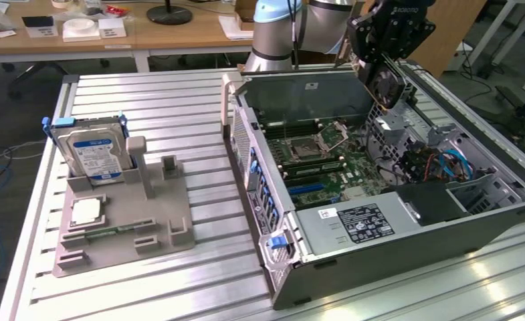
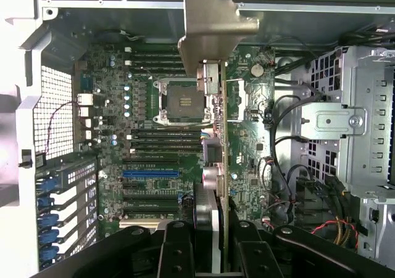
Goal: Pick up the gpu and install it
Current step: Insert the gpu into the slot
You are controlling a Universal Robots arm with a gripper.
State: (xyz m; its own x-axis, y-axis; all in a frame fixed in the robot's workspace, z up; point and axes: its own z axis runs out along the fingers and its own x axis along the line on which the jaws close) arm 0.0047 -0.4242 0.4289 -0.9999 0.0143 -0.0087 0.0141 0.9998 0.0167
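1. Exterior view, upper right: we see the gripper (image 1: 385, 65) clamped on the gpu (image 1: 393, 88), above the open case (image 1: 271, 200).
2. Wrist view: we see it edge-on between the fingers (image 2: 176, 253), over the motherboard (image 2: 154, 148).

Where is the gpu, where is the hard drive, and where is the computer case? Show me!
gpu (image 1: 390, 85), exterior view, on its dark middle.
hard drive (image 1: 93, 155), exterior view, on its blue label.
computer case (image 1: 405, 253), exterior view, on its near outer wall.
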